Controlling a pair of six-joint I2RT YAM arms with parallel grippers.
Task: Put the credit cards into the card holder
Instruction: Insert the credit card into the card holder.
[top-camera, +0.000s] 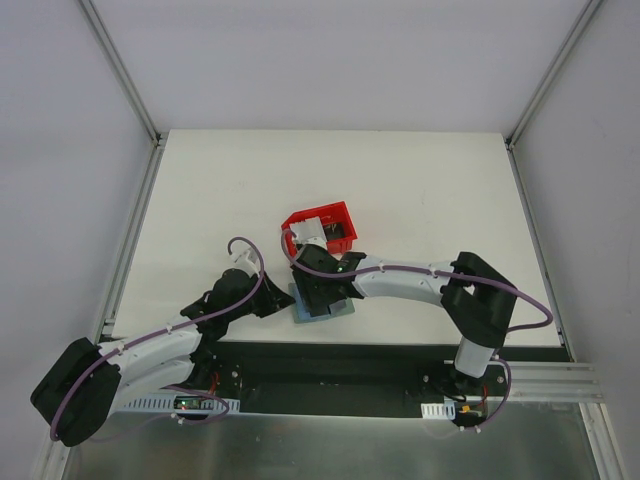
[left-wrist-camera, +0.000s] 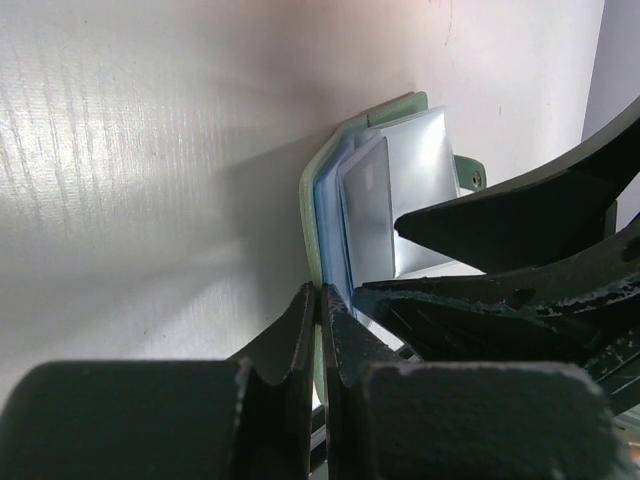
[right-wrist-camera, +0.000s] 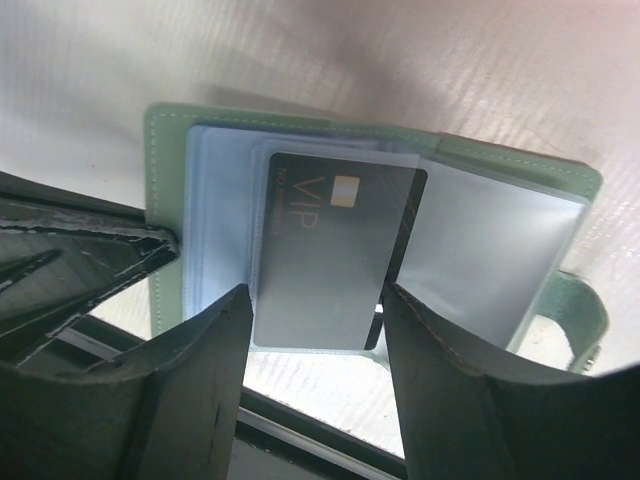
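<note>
The card holder (right-wrist-camera: 160, 200) lies open near the table's front edge, grey-green outside with clear blue-grey pockets. A dark credit card (right-wrist-camera: 330, 250) marked VIP sits in one pocket. My right gripper (right-wrist-camera: 312, 295) is open, its fingers standing either side of the card's lower half, close to its long edges with thin gaps showing. My left gripper (left-wrist-camera: 322, 292) is shut on the card holder's (left-wrist-camera: 310, 190) green edge. From above, both grippers, left (top-camera: 283, 303) and right (top-camera: 322, 295), meet over the card holder (top-camera: 310, 316). The right fingers (left-wrist-camera: 480, 215) reach in over the pocket pages.
A red bin (top-camera: 340, 210) stands just behind the card holder, with pale cards (top-camera: 310, 230) inside. The table's black front strip runs right beside the card holder. Metal frame rails line the table's left and right sides.
</note>
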